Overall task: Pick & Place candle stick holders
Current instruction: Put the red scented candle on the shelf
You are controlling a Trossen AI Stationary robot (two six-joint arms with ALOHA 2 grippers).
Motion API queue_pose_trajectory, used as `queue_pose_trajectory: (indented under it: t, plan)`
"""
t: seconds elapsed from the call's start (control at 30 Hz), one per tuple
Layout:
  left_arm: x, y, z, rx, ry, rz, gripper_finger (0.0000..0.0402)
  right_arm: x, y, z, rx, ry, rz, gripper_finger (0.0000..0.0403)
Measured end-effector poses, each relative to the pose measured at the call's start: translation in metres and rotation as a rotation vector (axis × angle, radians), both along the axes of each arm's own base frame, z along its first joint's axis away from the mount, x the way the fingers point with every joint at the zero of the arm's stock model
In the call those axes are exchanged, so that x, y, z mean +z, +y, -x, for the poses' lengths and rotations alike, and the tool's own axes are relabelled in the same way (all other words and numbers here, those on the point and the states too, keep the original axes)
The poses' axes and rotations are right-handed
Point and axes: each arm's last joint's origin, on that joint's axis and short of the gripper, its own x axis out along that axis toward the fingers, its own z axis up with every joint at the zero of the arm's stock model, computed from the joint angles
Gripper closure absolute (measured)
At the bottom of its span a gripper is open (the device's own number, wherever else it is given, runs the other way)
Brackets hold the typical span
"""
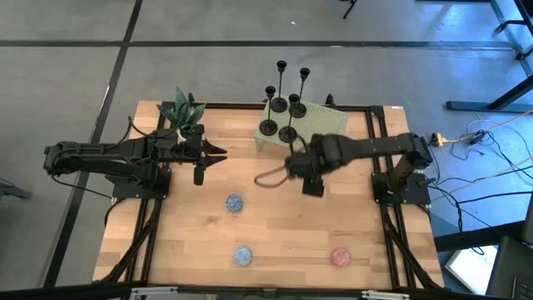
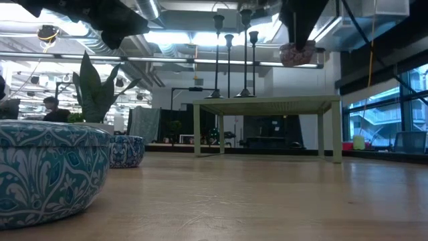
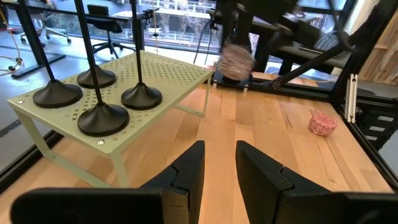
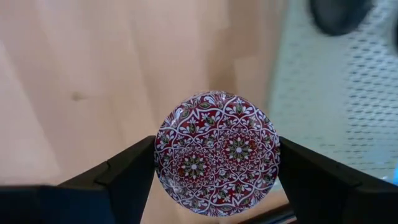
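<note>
- The bench (image 1: 275,225) is a wooden top; a pale green perforated stand (image 1: 321,119) sits at its far edge, toward the right corner.
- The right arm reaches in from the right edge. Its claw (image 4: 217,158) hangs beside the stand's near edge, clenched on a red patterned bowl (image 4: 217,153), not on a candlestick.
- The left arm lies along the left side, its claw (image 3: 219,168) released, fingers parted and pointing at the stand.
- The candle stick holders (image 1: 283,108), four in all, stand upright on the stand, bases close together.
- Two blue patterned bowls (image 1: 234,202) and a red one (image 1: 341,257) rest toward the bench's near edge.
- Risk, as I judge it: the loaded right claw moves close to slim, top-heavy stems, so a sideways swing could topple one into its neighbours; the bowl, held by its rim, could also slip.
</note>
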Motion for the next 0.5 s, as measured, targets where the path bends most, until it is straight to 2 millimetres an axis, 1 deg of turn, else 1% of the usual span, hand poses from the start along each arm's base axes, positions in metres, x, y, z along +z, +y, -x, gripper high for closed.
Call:
queue_pose_trajectory:
  t: [0.13, 0.3, 0.37, 0.5]
  plan:
    - [0.0, 0.0, 0.0, 0.0, 0.0, 0.0, 0.0315, 0.011, -0.034, 0.006, -0.011, -0.009, 0.034, 0.0097]
    - [0.0, 0.0, 0.0, 0.001, 0.0, 0.009, 0.0315, 0.018, -0.082, 0.013, -0.098, -0.028, 0.041, 0.0097]
    - [0.0, 0.0, 0.0, 0.004, -0.002, 0.021, 0.0315, 0.017, -0.098, 0.015, -0.129, -0.031, 0.038, 0.0097]
    - [0.0, 0.0, 0.0, 0.009, -0.005, 0.044, 0.0315, 0.006, -0.122, 0.018, -0.133, -0.005, 0.005, 0.0097]
